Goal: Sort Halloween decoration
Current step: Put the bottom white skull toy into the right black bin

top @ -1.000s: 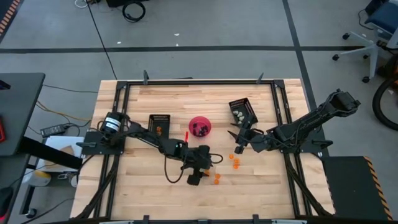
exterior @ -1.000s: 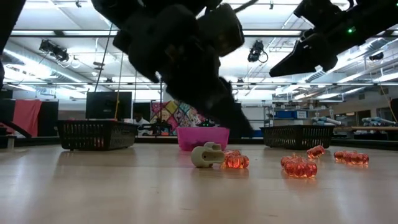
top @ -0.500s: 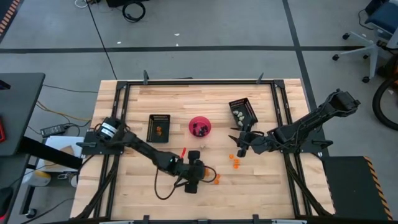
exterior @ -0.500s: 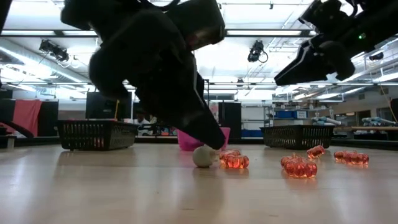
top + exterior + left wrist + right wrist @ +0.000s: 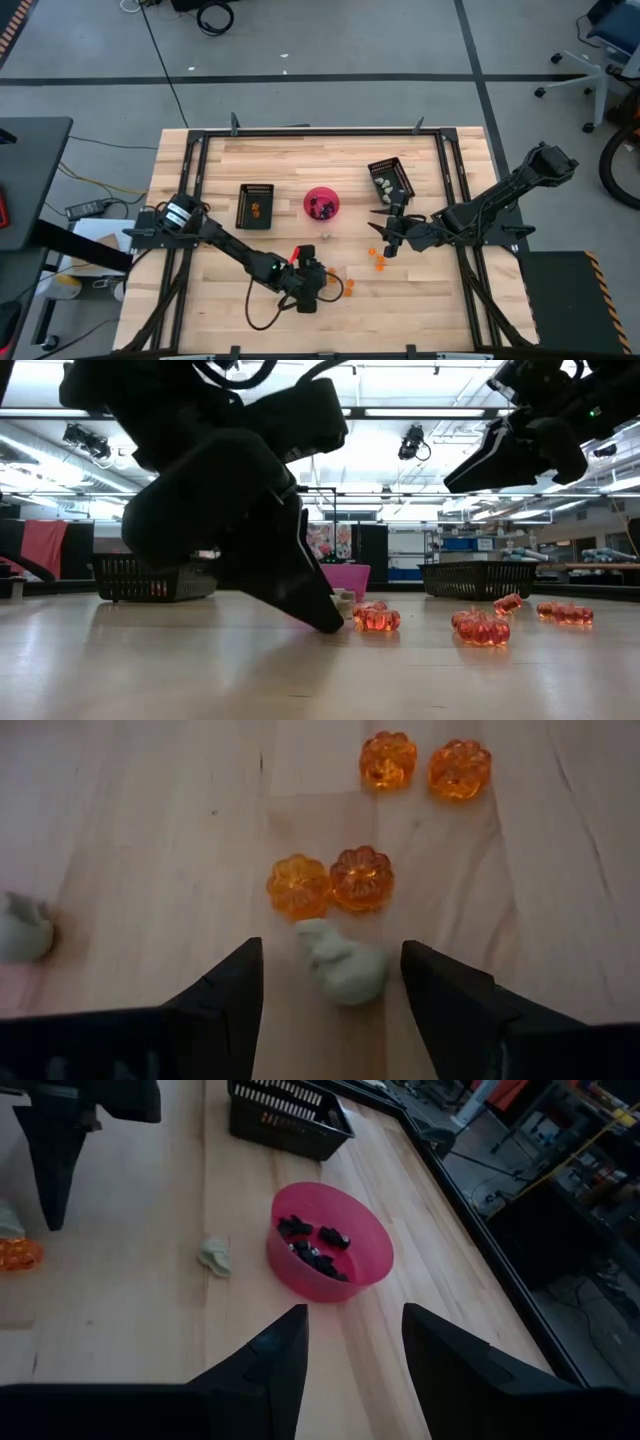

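Left wrist view: a whitish-grey trinket (image 5: 342,963) is being straddled by the left gripper (image 5: 335,982), jaws open, just beside two orange pumpkins (image 5: 330,882). Near the pink bowl (image 5: 330,1240), the right gripper (image 5: 352,1342) is being held with jaws parted, empty.

Orange pumpkins (image 5: 331,881) crowd beyond the whitish trinket (image 5: 340,963) — flanks clear.

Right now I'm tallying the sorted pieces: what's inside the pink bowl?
The pink bowl holds several small black trinkets, clustered on its floor. Nothing orange or whitish shows inside. An exact count isn't possible, since the pieces overlap and may hide others beneath.
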`<action>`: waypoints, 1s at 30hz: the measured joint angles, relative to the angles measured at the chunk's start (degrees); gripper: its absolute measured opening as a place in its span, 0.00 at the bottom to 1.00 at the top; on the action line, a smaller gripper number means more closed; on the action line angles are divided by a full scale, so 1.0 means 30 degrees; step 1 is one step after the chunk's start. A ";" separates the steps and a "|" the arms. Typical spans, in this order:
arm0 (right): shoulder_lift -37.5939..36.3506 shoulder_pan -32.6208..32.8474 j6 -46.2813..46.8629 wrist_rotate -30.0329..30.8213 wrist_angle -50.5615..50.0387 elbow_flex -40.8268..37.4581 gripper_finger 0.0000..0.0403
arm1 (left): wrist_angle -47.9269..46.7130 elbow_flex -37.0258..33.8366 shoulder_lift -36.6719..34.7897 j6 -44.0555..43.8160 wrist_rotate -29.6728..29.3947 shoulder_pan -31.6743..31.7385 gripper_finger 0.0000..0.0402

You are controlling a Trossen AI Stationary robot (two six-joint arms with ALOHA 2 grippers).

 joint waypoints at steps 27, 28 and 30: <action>-0.0006 0.0495 0.0674 0.0021 -0.0051 0.0000 0.41 | 0.0066 0.0015 0.0175 0.0278 0.0227 0.0224 0.17; -0.0006 0.0503 0.0698 0.0014 -0.0051 0.0000 0.41 | 0.0066 0.0015 0.0175 0.0283 0.0215 0.0227 0.17; -0.0004 0.0503 0.0698 0.0021 -0.0051 0.0000 0.41 | 0.0036 0.0038 0.0175 0.0283 0.0094 0.0270 0.16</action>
